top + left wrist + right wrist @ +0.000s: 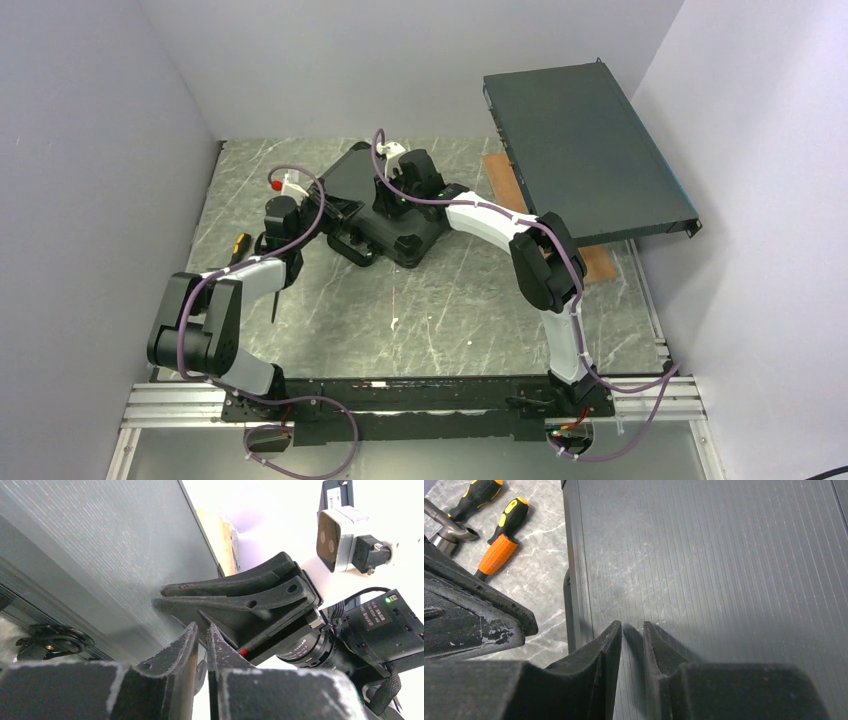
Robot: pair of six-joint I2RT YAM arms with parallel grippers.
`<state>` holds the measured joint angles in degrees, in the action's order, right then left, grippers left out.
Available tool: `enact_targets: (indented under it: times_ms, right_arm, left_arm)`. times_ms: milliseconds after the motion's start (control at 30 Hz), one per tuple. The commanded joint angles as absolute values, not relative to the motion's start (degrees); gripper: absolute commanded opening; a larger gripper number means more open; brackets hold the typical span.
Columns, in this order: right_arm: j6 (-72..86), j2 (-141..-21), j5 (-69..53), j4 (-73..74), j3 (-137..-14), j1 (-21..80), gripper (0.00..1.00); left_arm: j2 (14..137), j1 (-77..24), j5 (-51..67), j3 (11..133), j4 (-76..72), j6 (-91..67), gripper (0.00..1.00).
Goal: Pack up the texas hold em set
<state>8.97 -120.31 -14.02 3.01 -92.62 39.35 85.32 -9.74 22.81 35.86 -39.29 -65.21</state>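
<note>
One case sits near the table's far edge, left gripper and right gripper at it, jaws barely apart, empty; two screwdrivers show from the right wrist, not the left.

Pale lilac walls, grey marbled tabletop

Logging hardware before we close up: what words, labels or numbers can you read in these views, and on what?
"DAMIAO": round black motor housing on the right arm, left wrist view; small, read with some doubt.
White sticker on the black joint beside it: too small to read.
Ribbed dark case lid, orange-handled screwdrivers: no text visible.
</note>
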Motion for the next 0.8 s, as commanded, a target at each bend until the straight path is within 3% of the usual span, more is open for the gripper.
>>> enact_targets:
  times_ms: [0, 167, 233, 300, 400, 767]
  right_arm:
    - [8.3, -123.9, -14.0, 14.5, -90.5, 39.9, 0.25]
    - [8.3, -124.0, -14.0, 14.9, -90.7, 39.9, 0.25]
    - [8.3, -123.9, -14.1, 14.8, -90.7, 39.9, 0.25]
    - [8.3, -124.1, -14.4, 14.8, -90.8, 40.0, 0.25]
    - [8.3, -124.2, -14.0, 14.9, -90.9, 40.3, 0.25]
    - [6.8, -125.5, -11.6, 16.3, -92.1, 41.3, 0.14]
  left_arm:
    - [84.2, -9.8, 22.1, 35.8, -42.7, -65.6, 0.18]
    - [78.3, -9.7, 14.7, 33.1, -27.0, -62.8, 0.29]
    - [78.3, -9.1, 13.6, 35.2, -19.2, -62.0, 0.23]
    - [80.2, -8.3, 14.9, 37.2, -14.8, -61.9, 0.07]
    - [84.3, -8.1, 15.9, 40.2, -11.2, -61.4, 0.00]
    - [96.7, -9.5, 11.9, 51.5, 0.8, -60.9, 0.00]
